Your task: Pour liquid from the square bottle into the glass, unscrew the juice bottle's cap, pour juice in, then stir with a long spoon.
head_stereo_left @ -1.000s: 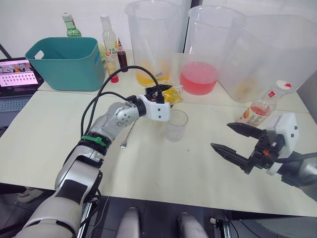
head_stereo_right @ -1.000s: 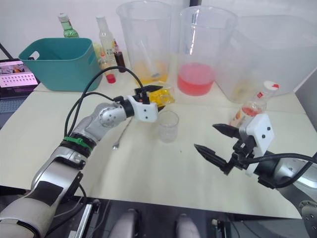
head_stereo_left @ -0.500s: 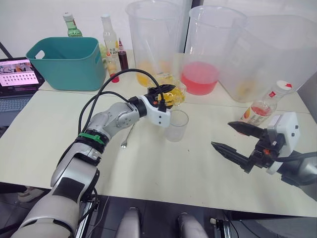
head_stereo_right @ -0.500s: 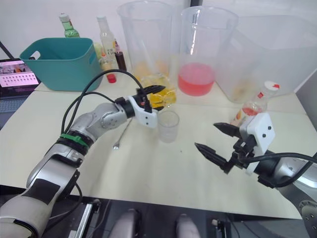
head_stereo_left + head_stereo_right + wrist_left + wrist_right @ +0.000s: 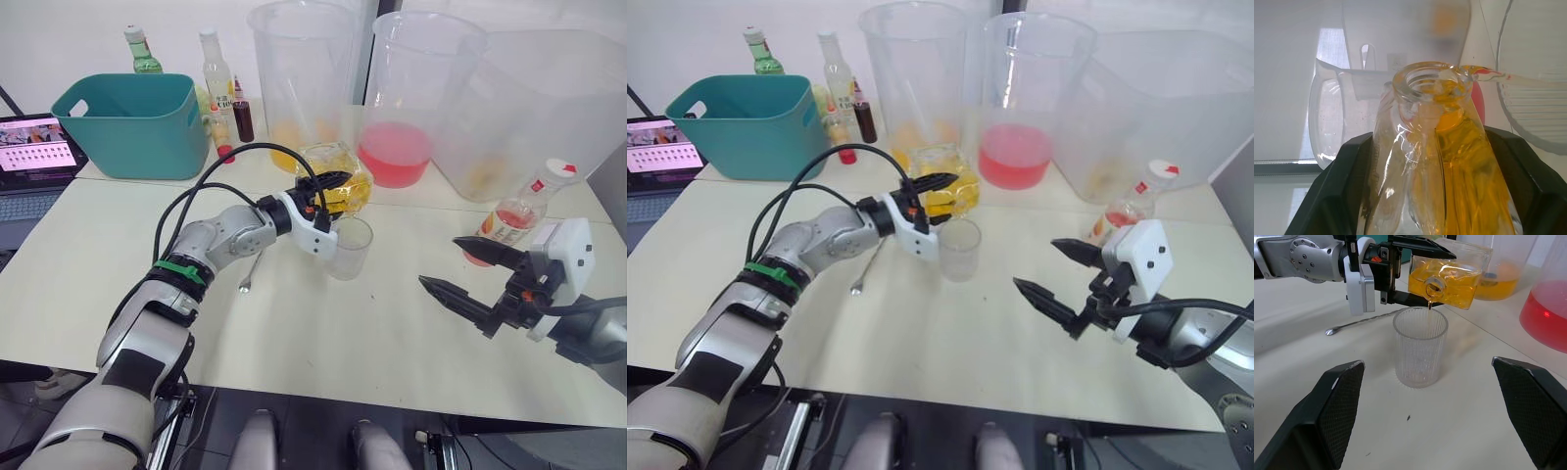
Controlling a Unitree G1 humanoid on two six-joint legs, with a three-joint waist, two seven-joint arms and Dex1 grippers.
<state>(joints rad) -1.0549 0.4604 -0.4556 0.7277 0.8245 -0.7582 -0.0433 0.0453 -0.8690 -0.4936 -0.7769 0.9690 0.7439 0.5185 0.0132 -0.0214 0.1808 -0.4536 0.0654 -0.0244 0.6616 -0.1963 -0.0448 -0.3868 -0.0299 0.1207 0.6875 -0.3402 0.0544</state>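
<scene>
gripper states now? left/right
Left gripper: shut on the square bottle, tipped over the glass.
Right gripper: open, holding nothing.

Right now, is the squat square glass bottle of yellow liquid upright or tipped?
Tipped: the square bottle lies nearly sideways in the left gripper, mouth over the glass.

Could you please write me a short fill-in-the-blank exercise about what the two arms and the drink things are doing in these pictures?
1. The left gripper holds the square bottle tilted over the ____.
2. The liquid in the square bottle is ____ in colour.
3. The right gripper is ____ and holds nothing.
4. The long spoon lies flat on the ____.

Missing words: glass; yellow; open; table
</scene>
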